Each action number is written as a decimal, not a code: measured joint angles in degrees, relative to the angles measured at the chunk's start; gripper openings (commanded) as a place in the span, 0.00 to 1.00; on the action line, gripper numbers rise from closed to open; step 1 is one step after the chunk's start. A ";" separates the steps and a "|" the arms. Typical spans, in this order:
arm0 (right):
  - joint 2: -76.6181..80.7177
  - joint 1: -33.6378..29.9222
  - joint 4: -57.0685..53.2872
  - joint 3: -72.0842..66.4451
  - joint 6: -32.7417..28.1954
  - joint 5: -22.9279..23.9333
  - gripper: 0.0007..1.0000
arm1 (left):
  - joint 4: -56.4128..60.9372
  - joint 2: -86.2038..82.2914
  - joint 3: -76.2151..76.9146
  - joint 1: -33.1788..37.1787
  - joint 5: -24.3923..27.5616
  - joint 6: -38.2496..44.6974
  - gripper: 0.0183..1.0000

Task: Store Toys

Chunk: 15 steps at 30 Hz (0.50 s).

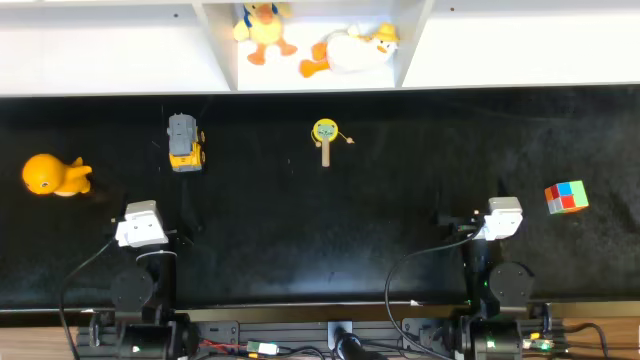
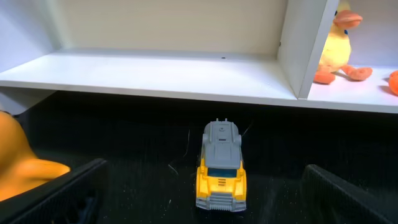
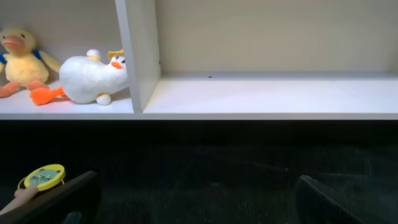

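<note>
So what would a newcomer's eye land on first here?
Two plush toys, a yellow duck and a white bird, already sit in the middle compartment of the white shelf. On the black mat an orange toy duck lies far left and a multicoloured cube far right.

Top centre, in the middle compartment of the white shelf (image 1: 120, 60): yellow plush duck (image 1: 262, 28), seated upright; white plush goose (image 1: 350, 50) with orange feet, lying just beside it. On the black mat (image 1: 400, 230): grey-and-yellow toy truck (image 1: 184, 142), upper left; yellow hand drum (image 1: 325, 138) on a wooden stick, upper centre; orange duck (image 1: 55, 176), far left; multicoloured cube (image 1: 566, 196), far right.
</note>
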 measured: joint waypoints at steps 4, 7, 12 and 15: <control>0.00 0.00 0.04 0.00 0.02 0.00 1.00 | 0.00 0.00 0.00 0.00 0.00 0.00 1.00; 0.00 0.00 0.00 0.00 0.00 0.00 1.00 | -0.46 0.00 0.02 0.00 0.00 0.02 1.00; 0.00 0.00 0.00 0.00 0.04 0.02 1.00 | -5.75 0.00 2.36 0.00 0.02 0.02 1.00; 0.00 0.00 0.00 0.00 0.00 -0.02 1.00 | -10.05 0.00 4.07 0.00 0.00 0.00 1.00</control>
